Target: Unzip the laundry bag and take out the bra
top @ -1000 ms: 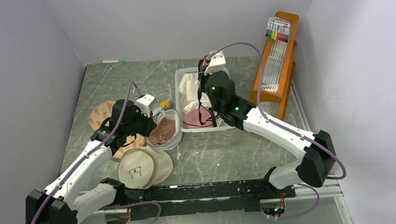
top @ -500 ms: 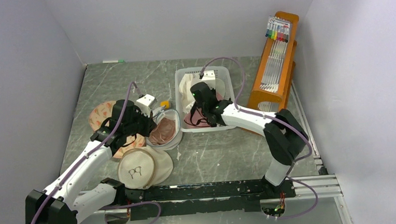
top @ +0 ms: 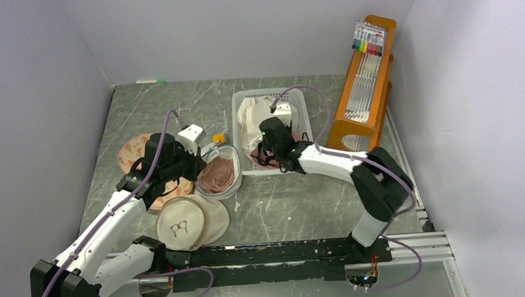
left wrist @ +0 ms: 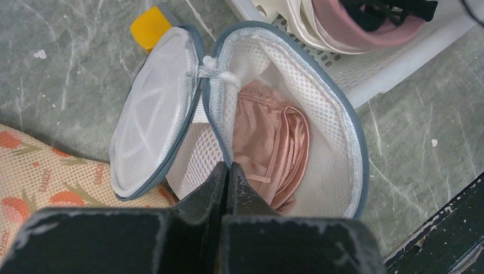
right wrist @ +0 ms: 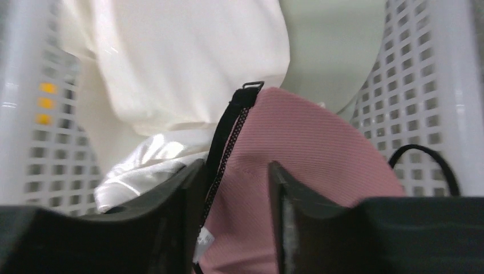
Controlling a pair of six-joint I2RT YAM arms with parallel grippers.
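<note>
The white mesh laundry bag (top: 221, 173) (left wrist: 337, 131) lies unzipped on the table, its round lid (left wrist: 154, 114) flapped open to the left. A peach-pink satin garment (left wrist: 274, 148) lies inside it. My left gripper (top: 201, 169) (left wrist: 229, 168) is shut on the bag's grey-blue rim. The pink bra (top: 255, 157) (left wrist: 348, 28) (right wrist: 319, 154) with black straps lies in the white basket (top: 236, 122). Low over it hangs my right gripper (top: 265, 150) (right wrist: 237, 171), open, with a black strap (right wrist: 228, 131) running between its fingers.
White garments (top: 251, 115) (right wrist: 182, 63) share the basket. A beige round pouch with a glasses print (top: 188, 222) and a flowered cream pad (top: 133, 153) (left wrist: 34, 171) lie by the left arm. A yellow piece (left wrist: 149, 27) sits behind the bag. An orange wooden rack (top: 369, 80) stands right.
My right gripper came down from above the basket with the bra hanging from it, lowered it in and opened, letting it go. The left arm shifted slightly and stays shut on the bag.
</note>
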